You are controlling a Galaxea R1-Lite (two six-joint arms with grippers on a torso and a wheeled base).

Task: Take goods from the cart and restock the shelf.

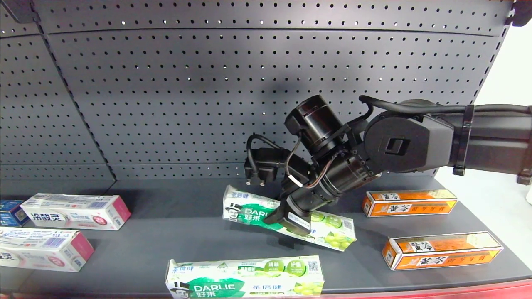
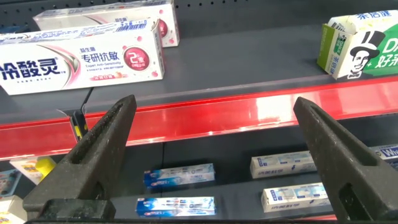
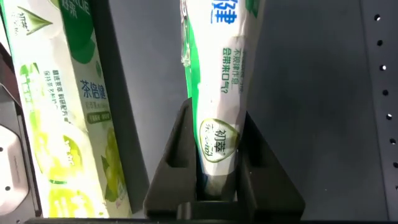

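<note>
On the shelf (image 1: 174,224), backed by a grey pegboard (image 1: 208,104), the held box (image 1: 249,209) is in the middle, between other stock. A second green box, the front box (image 1: 245,280), lies just ahead of it along the shelf's front edge, near but apart. To the right lie two orange boxes (image 1: 409,202) (image 1: 442,250), one behind the other, both running left to right and well clear of the held box. On the left lie two pink boxes (image 1: 75,211) (image 1: 41,249), and a blue box (image 1: 10,212) sits at the far edge. The shelf floor behind the held box, up to the pegboard, is bare.

The right arm comes in from the right. Its right gripper (image 1: 291,220) pinches the held box across its narrow width, slightly right of the middle of its length. In the right wrist view the gripper (image 3: 217,155) clamps the box (image 3: 217,74) on both sides, with the front box (image 3: 68,124) alongside.

The held box's long axis runs diagonally, from left-rear to right-front, with the left end a little higher. Its printed face is up. I cannot tell whether it touches the shelf.

The left gripper (image 2: 214,102) is spread wide and holds nothing. It faces the shelf's red strip (image 2: 199,115). Blue and white boxes (image 2: 180,176) (image 2: 283,165) lie on the shelf underneath.
</note>
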